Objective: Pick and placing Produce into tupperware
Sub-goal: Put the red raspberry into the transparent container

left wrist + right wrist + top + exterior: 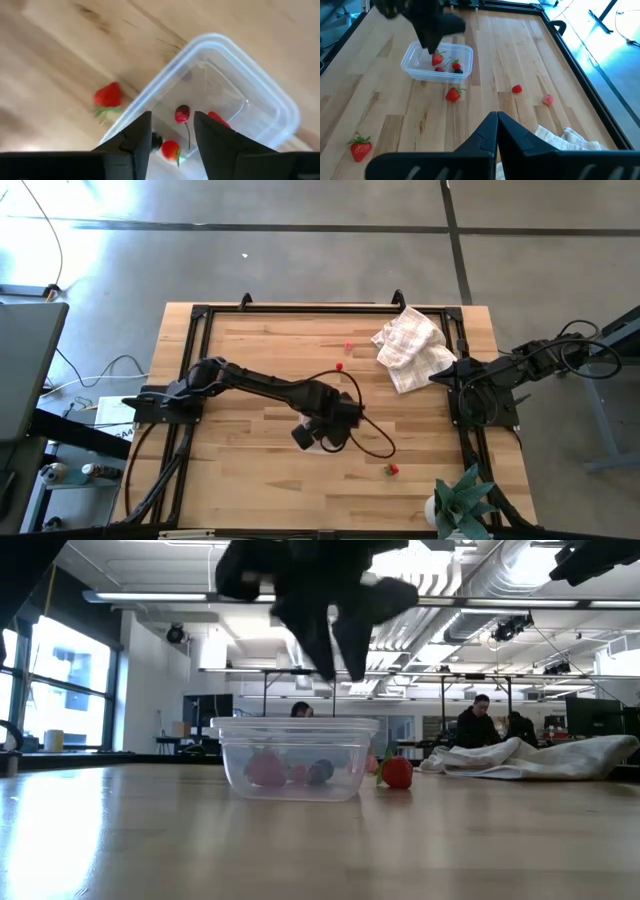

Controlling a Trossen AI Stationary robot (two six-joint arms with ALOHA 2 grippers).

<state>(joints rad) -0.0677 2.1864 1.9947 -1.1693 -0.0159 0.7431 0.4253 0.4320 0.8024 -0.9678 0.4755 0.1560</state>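
Small clear rectangular plastic tupperware [438, 61] with rounded corners, set on the pale wooden plank table [260, 480], toward the middle. Inside it, several tiny red berry-like pieces of produce [182, 114] — one with a long thin stem, another with a green top, one darker piece visible from the right wrist view. Directly above the container, the left gripper [172, 131]: dark fingers parted with a clear gap between them, nothing held, pointing down into the open container. In the low view, the same gripper [335, 650] hanging just over the container rim.

Just beside the container on the bare wood, a red strawberry with a green top [453, 94]. Farther off, three more red pieces on the table: one green-topped strawberry [360, 146] well apart near the table edge, and two small ones [517, 89] between the container and a crumpled white checked cloth [411, 348].

Right gripper [497, 131] parked at the table's right edge near the cloth — fingers pressed together, empty.

In the room beyond the table, a seated person in dark clothing [478, 726].
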